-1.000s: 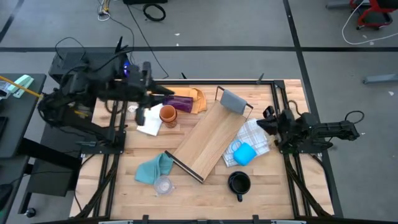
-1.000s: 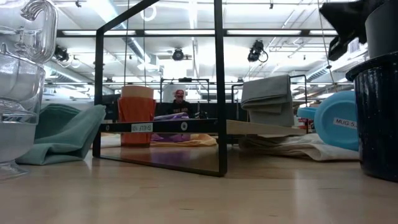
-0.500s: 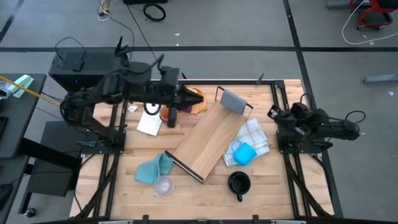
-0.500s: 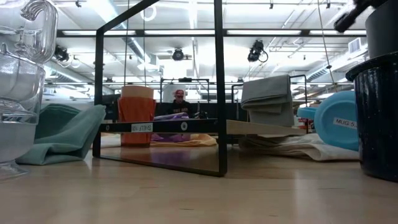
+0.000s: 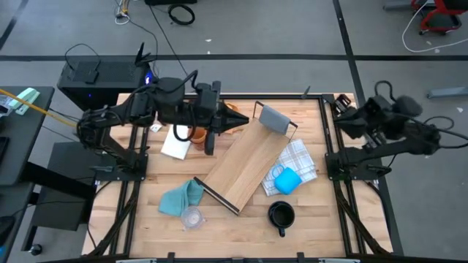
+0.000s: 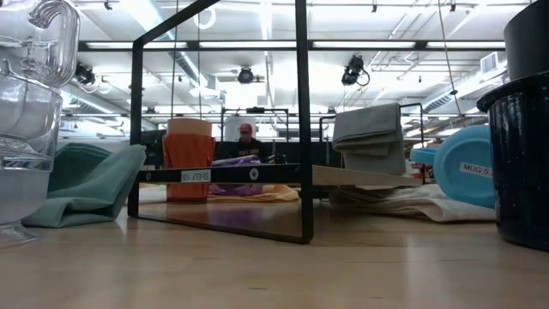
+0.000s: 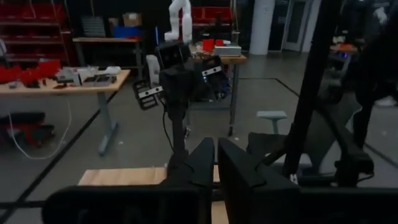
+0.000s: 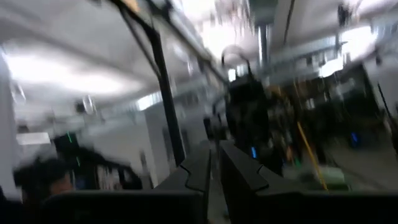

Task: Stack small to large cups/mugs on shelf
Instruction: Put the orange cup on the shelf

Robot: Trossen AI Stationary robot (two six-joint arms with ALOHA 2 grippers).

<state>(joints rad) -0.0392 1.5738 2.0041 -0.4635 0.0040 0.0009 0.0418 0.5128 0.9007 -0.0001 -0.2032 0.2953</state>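
cups lay scattered around the shelf (image 5: 248, 162), none on it. left gripper (image 5: 235, 121), fingers closed on nothing, hovered over the purple tumbler (image 5: 212, 117) near the table's far edge; descending shut, it would probably knock that tumbler. right gripper (image 5: 342, 117) rose slightly open, right edge.

Overhead looks straight down; low camera level at tabletop; both share shelf (image 5: 247, 162)

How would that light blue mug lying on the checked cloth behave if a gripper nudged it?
The light blue mug lies on its side on the white checked cloth, so it would probably roll rather than slide. The soft cloth may bunch and slow it. It looks rigid, likely light for its size.
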